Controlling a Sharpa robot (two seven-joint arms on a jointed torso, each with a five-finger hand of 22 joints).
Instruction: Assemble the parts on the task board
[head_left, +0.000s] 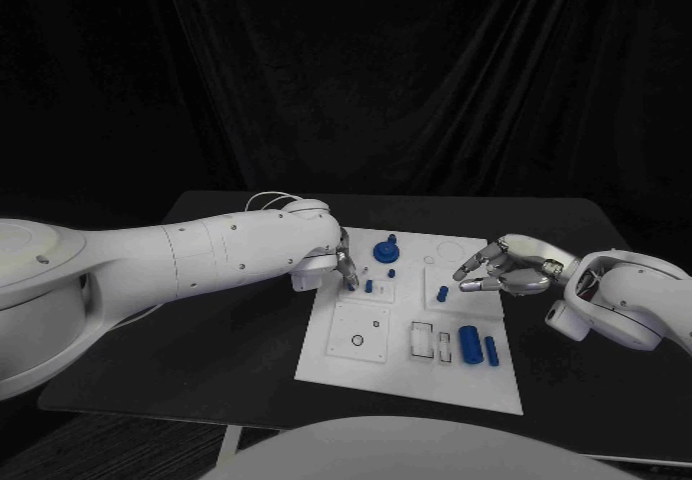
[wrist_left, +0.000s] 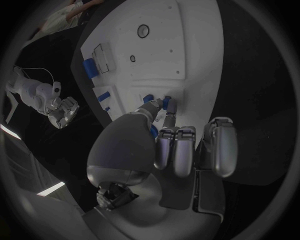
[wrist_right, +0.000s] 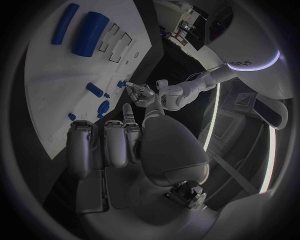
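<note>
Now left robot hand (head_left: 342, 264) touches small blue part (head_left: 369, 286) — task board (head_left: 375, 350).

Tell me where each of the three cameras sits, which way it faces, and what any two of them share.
Head view: on the robot's head, looking down at the task board; both arms show.
Left wrist view: behind the left hand, facing the board, fingertips at a small blue part.
Right wrist view: behind the right hand, hovering off the board's edge.
Shared: both wrist views show the large blue cylinder and each other's hand.
</note>
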